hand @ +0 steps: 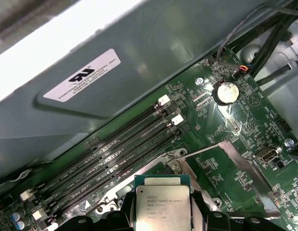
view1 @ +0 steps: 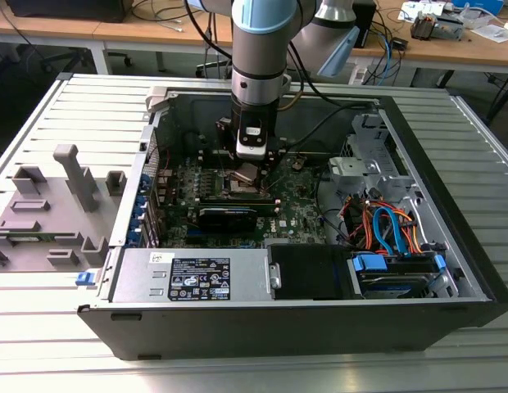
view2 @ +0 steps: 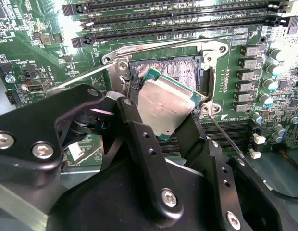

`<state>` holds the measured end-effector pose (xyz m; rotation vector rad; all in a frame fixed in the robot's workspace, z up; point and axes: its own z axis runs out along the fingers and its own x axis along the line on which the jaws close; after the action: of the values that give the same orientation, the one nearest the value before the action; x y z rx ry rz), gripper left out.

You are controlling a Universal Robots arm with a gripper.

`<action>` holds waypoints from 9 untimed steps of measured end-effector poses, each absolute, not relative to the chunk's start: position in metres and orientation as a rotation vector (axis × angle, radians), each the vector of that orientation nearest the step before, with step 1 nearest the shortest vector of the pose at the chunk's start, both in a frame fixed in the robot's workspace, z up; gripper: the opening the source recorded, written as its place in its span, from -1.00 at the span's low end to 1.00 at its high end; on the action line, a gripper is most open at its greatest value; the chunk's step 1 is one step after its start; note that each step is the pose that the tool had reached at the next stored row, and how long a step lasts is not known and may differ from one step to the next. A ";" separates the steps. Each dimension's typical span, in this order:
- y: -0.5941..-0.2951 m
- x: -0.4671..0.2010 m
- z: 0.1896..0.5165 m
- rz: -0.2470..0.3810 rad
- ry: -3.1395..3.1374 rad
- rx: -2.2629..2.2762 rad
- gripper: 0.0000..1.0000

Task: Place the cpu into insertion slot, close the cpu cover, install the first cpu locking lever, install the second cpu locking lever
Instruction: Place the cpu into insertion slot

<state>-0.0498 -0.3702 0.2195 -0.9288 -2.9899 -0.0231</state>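
We find the gripper [view2: 161,113] lowered inside the open computer case [view1: 238,327], over the green circuit board [view2: 38,43]. Its two black fingers [view2: 139,144] are clamped on opposite edges of the cpu [view2: 166,103], whose silver-grey top shows in both wrist views.

The cpu hangs over the insertion slot [view2: 175,70] and appears tilted against it. It covers the side of the slot nearest the gripper body, and the slot's dark middle lies exposed beyond it. We cannot tell whether any edge of the chip touches the slot.

The cpu cover [hand: 244,174] is swung open to one side of the slot, with green board visible through its cut-out middle. One lever rod [view2: 225,135] runs out from a corner of the slot's silver rim. A second lever rod [view2: 77,79] runs out on the opposite side. Both stand clear of the slot's middle.

The memory slots [hand: 115,163] lie just beside the insertion slot, between it and the case wall. A coin battery [hand: 227,92] sits near the board's edge by that wall.

In the exterior view, a long black expansion card [view1: 228,217] lies between the slot and the power supply [view1: 197,274] at the case's front wall. The case rests on a slatted metal table [view1: 238,372], with a grey fixture [view1: 49,205] beside it on the exterior view's left.
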 end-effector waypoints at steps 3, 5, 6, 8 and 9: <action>-0.370 -0.050 0.220 -0.023 -2.989 -0.932 0.10; -0.370 -0.050 0.220 -0.023 -2.988 -0.935 0.10; -0.370 -0.050 0.220 -0.023 -2.988 -0.936 0.10; -0.370 -0.050 0.220 -0.023 -2.987 -0.939 0.10; -0.370 -0.050 0.220 -0.023 -2.986 -0.940 0.10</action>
<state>-0.0498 -0.3702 0.2195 -0.9402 -2.9864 -0.0232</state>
